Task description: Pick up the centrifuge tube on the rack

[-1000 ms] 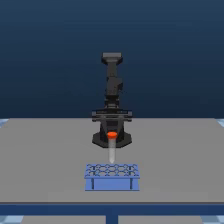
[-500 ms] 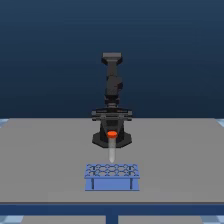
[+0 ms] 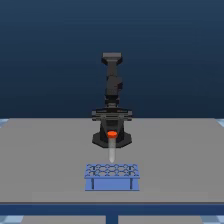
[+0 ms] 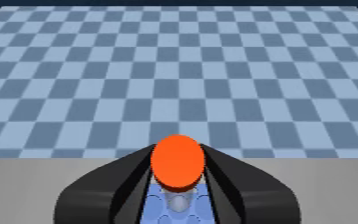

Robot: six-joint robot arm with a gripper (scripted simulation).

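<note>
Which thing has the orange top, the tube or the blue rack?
The centrifuge tube: its round cap is orange-red, held in the gripper. The rack is light blue all over.

Grey table [image 3: 45, 150], blue checkered floor [image 4: 179, 60].

A flat grey table [image 3: 45, 150] fills the lower half of the exterior view, its top plain and evenly lit, with no sharp shadows anywhere on it. Its near edge runs straight across, a dark band below it. Beyond the far edge rises a deep blue backdrop [image 3: 50, 55] — lightest at the top, darkening slightly toward the table line. At the table's far corners, on both the exterior view's left and right, slivers of pale blue show. The wrist view shows a checkered floor [image 4: 179, 65] in two blues — light and slate — stretching away beyond the grey tabletop's edge to a dark strip.
</note>
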